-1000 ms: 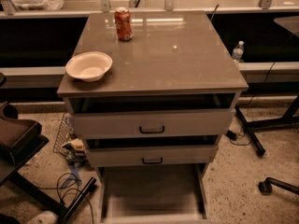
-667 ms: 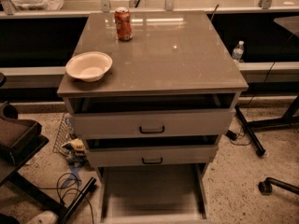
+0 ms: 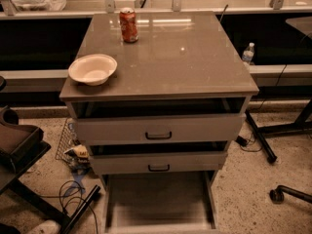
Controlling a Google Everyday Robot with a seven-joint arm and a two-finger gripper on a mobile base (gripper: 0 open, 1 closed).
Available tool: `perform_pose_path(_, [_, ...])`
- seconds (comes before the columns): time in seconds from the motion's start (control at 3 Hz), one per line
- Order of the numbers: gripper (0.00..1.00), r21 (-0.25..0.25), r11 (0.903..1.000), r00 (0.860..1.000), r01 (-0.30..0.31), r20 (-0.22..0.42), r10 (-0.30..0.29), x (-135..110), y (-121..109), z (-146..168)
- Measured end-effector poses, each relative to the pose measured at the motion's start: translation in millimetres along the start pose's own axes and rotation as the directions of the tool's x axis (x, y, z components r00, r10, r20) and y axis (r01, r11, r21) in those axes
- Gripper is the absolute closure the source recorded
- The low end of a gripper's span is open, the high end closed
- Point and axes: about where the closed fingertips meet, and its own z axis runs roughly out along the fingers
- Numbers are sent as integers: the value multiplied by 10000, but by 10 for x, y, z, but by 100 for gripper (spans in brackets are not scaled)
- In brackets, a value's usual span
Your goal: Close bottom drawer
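Claw: not in view, somewhere off the near edge of the camera view, so I can't tell if it's spread or pressed together.

Step in hand, my read: get to the front of the bottom drawer and push it home. It's nearest the camera, at the bottom of the view, pulled well out from the foot of the cabinet. Its front panel is cut off by the lower edge.

How to do it well:
- I'd come in low and set the claw against the middle of the front panel, not a corner.
- Push straight back along the side walls so the tray doesn't skew and jam.
- No hooking needed, a flat push should do.
- Stop once the front sits flush under the middle drawer.
- Risk: the cables on the floor lie just beside the left side, so I keep clear of them.

Look of it: plain grey tray, low walls, nothing inside that I can see, narrower than the fronts above.

Further back, the middle drawer has a black bar handle and sits slightly out. The top drawer is also slightly out, with a dark gap above it. I leave both alone.

The tabletop carries a bowl at front left and a can towards the back. A bottle stands far right, behind the cabinet.
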Motion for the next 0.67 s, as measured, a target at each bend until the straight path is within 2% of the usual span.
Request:
perform_pose_path(0.33, [100,-293,9991,9944,-301,1005,329,194,-51,493])
perform_pose_path(0.67, [100,-524,9984,9850,-214,1698,300,210,-168,872])
